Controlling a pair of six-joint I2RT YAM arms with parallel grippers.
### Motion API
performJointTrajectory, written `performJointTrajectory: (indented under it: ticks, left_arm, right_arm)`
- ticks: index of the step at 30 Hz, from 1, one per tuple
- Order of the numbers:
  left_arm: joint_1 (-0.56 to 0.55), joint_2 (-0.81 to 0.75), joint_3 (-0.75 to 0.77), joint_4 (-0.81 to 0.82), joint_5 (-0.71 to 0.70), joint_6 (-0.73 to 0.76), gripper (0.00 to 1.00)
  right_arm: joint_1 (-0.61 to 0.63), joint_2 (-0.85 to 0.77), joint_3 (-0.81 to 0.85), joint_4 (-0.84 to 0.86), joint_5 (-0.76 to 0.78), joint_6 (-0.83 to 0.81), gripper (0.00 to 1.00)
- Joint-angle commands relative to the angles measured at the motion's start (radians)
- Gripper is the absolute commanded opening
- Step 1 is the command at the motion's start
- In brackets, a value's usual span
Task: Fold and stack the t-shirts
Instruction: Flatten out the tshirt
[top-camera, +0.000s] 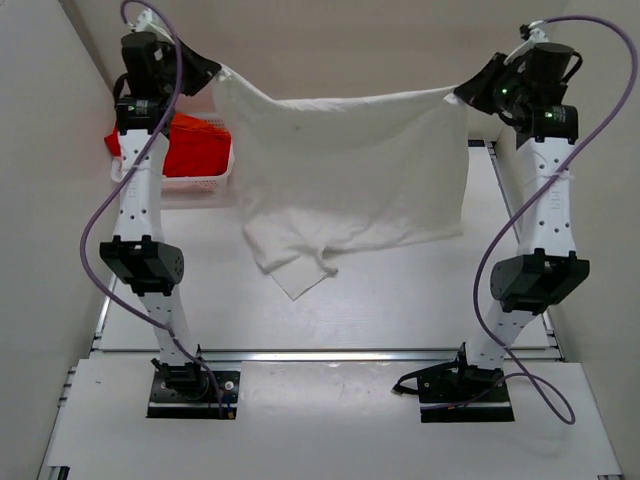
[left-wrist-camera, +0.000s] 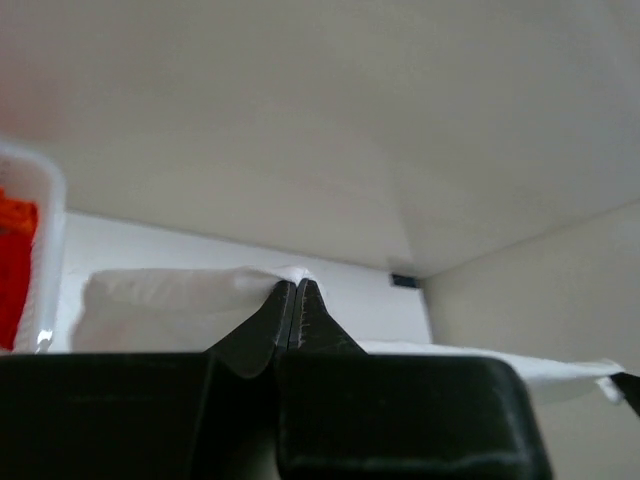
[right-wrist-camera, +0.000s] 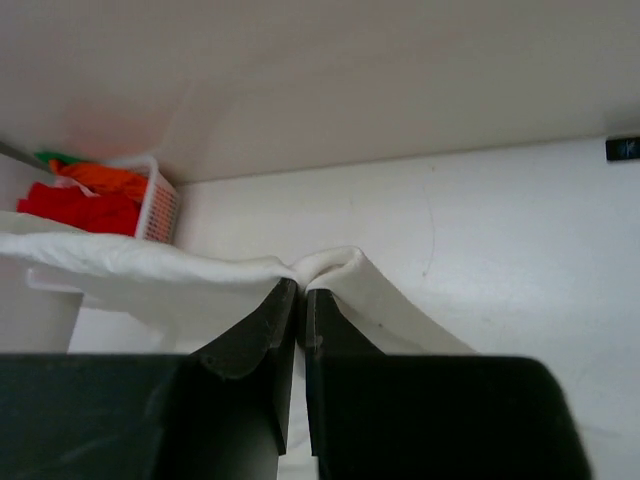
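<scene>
Pinched by left jaws and right jaws, white t-shirt (top-camera: 350, 170) hangs between.

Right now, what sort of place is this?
Probably a lab test cell: plain white enclosure walls, white plastic lattice basket of red shirts, two bolted arms holding up a large white t-shirt.

One white shirt, one basket, three colours of cloth, two arms.
There is a single white shirt (top-camera: 350, 170) and one plastic basket (top-camera: 197, 184). The basket holds three colours of cloth: one red piece (right-wrist-camera: 75, 208), one orange piece (right-wrist-camera: 105, 180) and one green scrap (right-wrist-camera: 55, 157). Whether each is just one shirt cannot be told. The two arms are the left arm (top-camera: 140, 200) and the right arm (top-camera: 540, 200), with one gripper each: the left gripper (top-camera: 214, 71) and the right gripper (top-camera: 462, 92).
</scene>
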Motion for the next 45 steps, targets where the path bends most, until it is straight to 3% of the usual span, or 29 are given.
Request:
performJointTrajectory:
  ticks: [1, 6, 10, 12, 14, 15, 17, 21, 24, 28, 34, 45]
  left_arm:
    - [0.074, -0.212, 0.037, 0.231, 0.12, -0.124, 0.0]
    - [0.108, -0.308, -0.009, 0.223, 0.16, -0.138, 0.0]
    - [-0.003, -0.435, -0.151, 0.105, 0.07, -0.004, 0.0]
    - [-0.056, -0.521, -0.309, 0.093, 0.018, 0.057, 0.0]
    - [-0.103, -0.636, -0.613, 0.137, -0.008, 0.09, 0.0]
    - [-0.116, -0.715, -0.685, 0.146, -0.034, 0.095, 0.0]
    - [-0.154, -0.843, -0.972, 0.165, -0.079, 0.11, 0.0]
    - [-0.22, -1.089, -1.361, 0.102, -0.165, 0.123, 0.0]
    - [-0.275, -1.265, -1.56, 0.016, -0.209, 0.092, 0.0]
    - [-0.274, -1.393, -1.769, -0.068, -0.194, 0.052, 0.0]
    - [-0.283, -1.474, -1.845, -0.076, -0.169, -0.008, 0.0]
    - [-0.208, -1.186, -1.658, 0.092, -0.183, 0.078, 0.0]
  right_arm:
    - [-0.072, -0.131, 0.075, 0.157, -0.038, 0.057, 0.0]
    - [-0.137, -0.213, -0.046, 0.183, -0.069, 0.077, 0.0]
    - [-0.118, -0.305, -0.253, 0.181, -0.061, 0.033, 0.0]
    - [-0.105, -0.368, -0.4, 0.198, -0.041, 0.011, 0.01]
    - [-0.094, -0.472, -0.627, 0.216, -0.038, -0.004, 0.0]
    - [-0.088, -0.501, -0.679, 0.232, -0.029, -0.009, 0.0]
    - [-0.071, -0.599, -0.833, 0.215, 0.001, -0.016, 0.0]
    - [0.016, -0.743, -1.103, 0.085, 0.127, -0.027, 0.0]
    - [0.066, -0.831, -1.288, -0.013, 0.225, -0.003, 0.0]
    - [0.043, -0.912, -1.428, -0.137, 0.224, 0.033, 0.0]
    - [0.09, -0.948, -1.496, -0.243, 0.241, 0.091, 0.0]
    - [0.032, -0.784, -1.473, -0.192, 0.189, 0.001, 0.01]
